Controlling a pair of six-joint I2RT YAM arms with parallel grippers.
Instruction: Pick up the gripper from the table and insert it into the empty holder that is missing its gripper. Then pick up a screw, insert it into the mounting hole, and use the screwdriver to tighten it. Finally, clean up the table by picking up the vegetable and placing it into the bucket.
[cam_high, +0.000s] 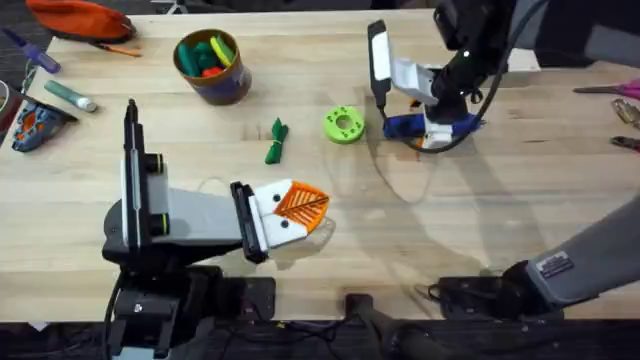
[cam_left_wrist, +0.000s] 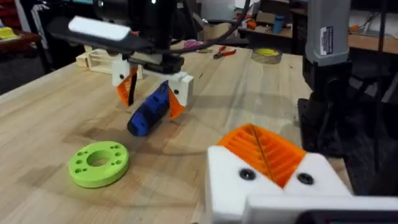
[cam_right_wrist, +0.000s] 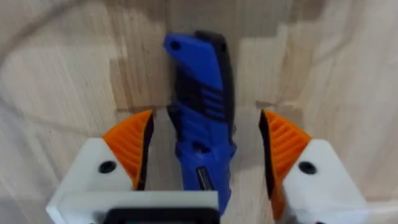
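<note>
Large light wooden plank table (cam_high: 480, 210) carries everything. Right end effector (cam_right_wrist: 205, 155) is lowered at the far right, orange pads apart, straddling the blue pen-shaped electric screwdriver (cam_right_wrist: 202, 112) lying flat between them (pad contact not discernible). Left end effector (cam_high: 290, 212) rests near the front, orange pads together, nothing between them. Short round bucket with yellow-brown rim (cam_high: 212, 68) stands far left, toy pieces inside. Lime-green holed disc (cam_high: 343, 124) lies near the screwdriver. Small dark green toy vegetable (cam_high: 277, 141) lies just left of the disc.

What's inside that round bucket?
The bucket holds colourful toy pieces in green, yellow and red. Anything lying beneath them, and the bucket's bottom, is covered.
</note>
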